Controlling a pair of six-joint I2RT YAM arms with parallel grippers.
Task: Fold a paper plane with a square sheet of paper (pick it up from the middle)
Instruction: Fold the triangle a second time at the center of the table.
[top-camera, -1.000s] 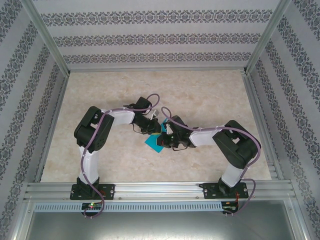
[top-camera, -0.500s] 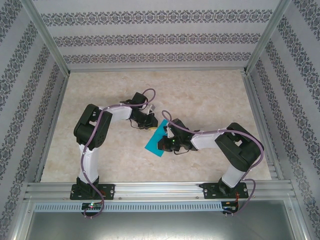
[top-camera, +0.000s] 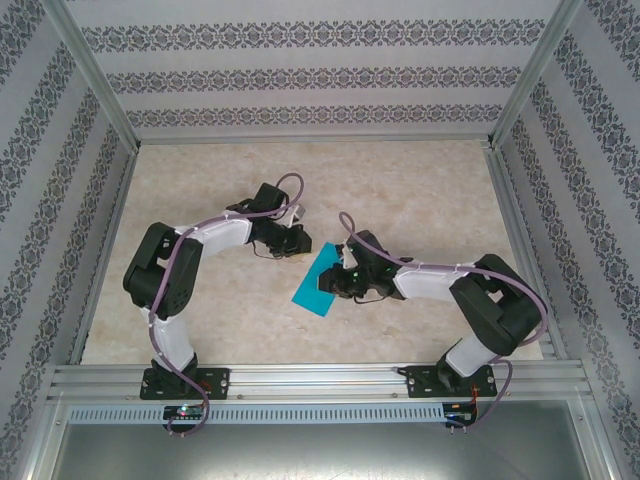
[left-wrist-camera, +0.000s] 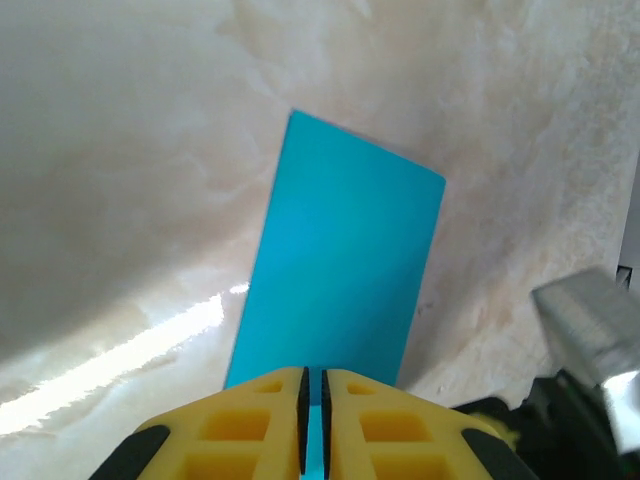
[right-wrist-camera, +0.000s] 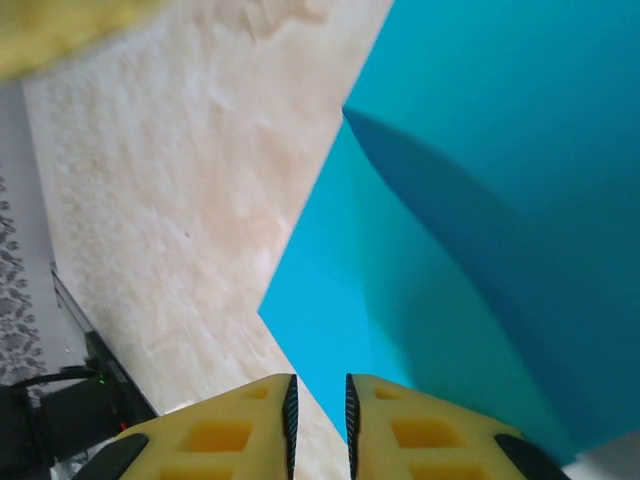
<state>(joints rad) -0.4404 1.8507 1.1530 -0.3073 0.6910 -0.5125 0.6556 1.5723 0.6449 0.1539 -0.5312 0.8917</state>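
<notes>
You've got the square sheet of paper (top-camera: 316, 282), folded to a narrow rectangle, mid-table between the two arms. In the top view its long axis runs from far-right to near-left across the marble-look table top (top-camera: 430, 190).

L gripper (left-wrist-camera: 312, 385): fingers pressed together w/ a sliver of teal between them, but that's the sheet lying beyond; it's holding nothing. In the left wrist view the sheet (left-wrist-camera: 340, 270) runs straight away from those fingers, lengthwise, w/ the far short edge sloping down to the right.

R gripper (right-wrist-camera: 318, 392): fingers a narrow gap apart, too wide to be a pinch on paper this thin. I read it as let go, or nearly. The sheet (right-wrist-camera: 480, 200) lies ahead and to the right of the fingertips, w/ a corner pointing back toward the gap. A dark shadow there suggests one layer is standing off the other, though I can't tell how far.

In the top view the R gripper (top-camera: 333, 285) sits at the sheet's right long edge, about mid-length, while the L gripper (top-camera: 297, 243) is up by the far end.

So the next crease prob. hinges on this: L is off the sheet, and R is the nearer arm to the long edge and loose layer. Approach across the short axis, not along it.
</notes>
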